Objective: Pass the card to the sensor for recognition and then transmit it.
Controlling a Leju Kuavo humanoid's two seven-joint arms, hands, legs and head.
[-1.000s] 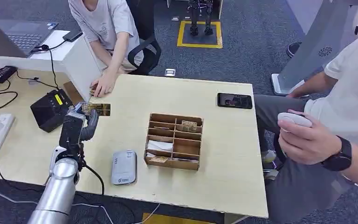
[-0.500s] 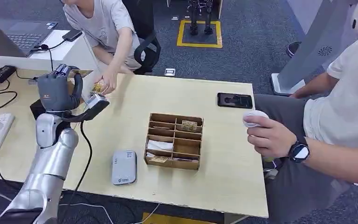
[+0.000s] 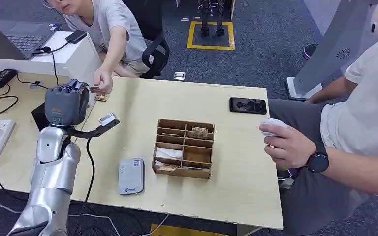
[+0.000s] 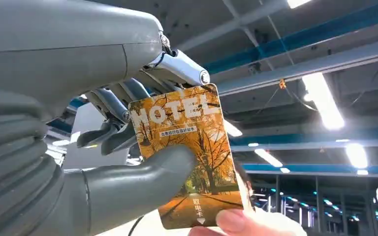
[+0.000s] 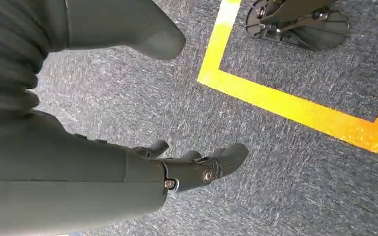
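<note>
Left hand (image 4: 103, 147), raised above the counter's (image 3: 226, 191) far-left corner, pinches the card (image 4: 189, 152) between thumb and fingers. The card's long axis runs from the hand toward a person's hand (image 3: 101, 81); that person's fingertip (image 4: 234, 221) touches its far short edge. Right hand (image 5: 177, 169) hangs over grey carpet (image 5: 285, 167), fingers loosely apart, holding nothing.
</note>
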